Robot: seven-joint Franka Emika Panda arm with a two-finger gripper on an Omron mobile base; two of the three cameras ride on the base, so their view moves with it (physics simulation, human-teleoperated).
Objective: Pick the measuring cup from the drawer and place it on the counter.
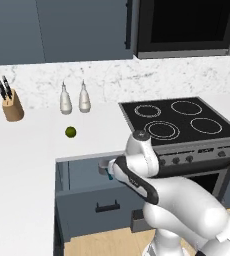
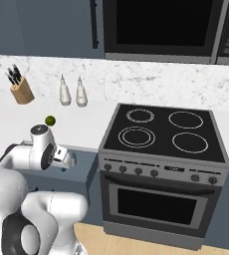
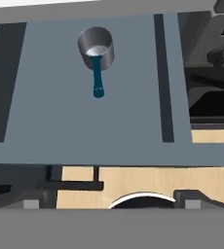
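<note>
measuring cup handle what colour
Teal-blue, on the grey measuring cup in the drawer; clearest in the hand view.

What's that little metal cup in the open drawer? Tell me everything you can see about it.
The measuring cup is a small grey, metallic-looking cylinder with an open, seemingly empty bowl and a thin, straight teal-blue handle. In the hand view it stands upright on the grey-blue floor of the open drawer, near the far edge, with its handle pointing toward the camera. Nothing else touches it.
</note>
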